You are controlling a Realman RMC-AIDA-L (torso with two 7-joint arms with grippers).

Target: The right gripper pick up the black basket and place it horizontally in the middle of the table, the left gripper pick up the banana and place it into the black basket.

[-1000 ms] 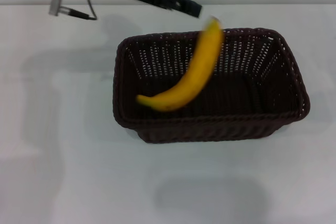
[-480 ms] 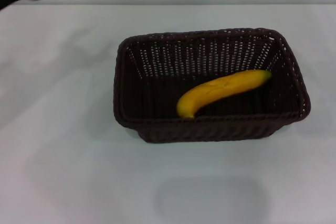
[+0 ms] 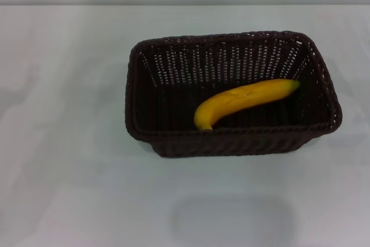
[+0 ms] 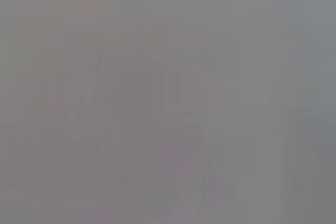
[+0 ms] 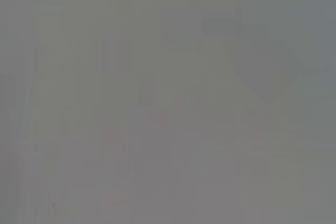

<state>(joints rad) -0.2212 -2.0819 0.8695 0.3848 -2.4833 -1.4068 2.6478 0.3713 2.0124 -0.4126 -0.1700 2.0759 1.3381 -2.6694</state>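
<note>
Head view is the only one in which anything can be made out; both wrist views are filled by a featureless grey, and nothing is distinguished in them. Neither the left gripper nor the right gripper is seen in any view, so how far the fingers are parted cannot be told, but nothing is held.

The black basket is set on the table with its long sides parallel to the table's far edge, nearer the right edge than the left; its near outer wall is seen, while the inner face of that wall is hidden by the braided rim. The banana is lain inside the basket on its floor, tilted across it; one end is rested close against the near wall, partly cut off by the rim, and the other end is pointed toward the basket's right wall, whether touching cannot be told.

Bare tabletop is left on all sides of the basket, widest toward the left edge and the near edge.
</note>
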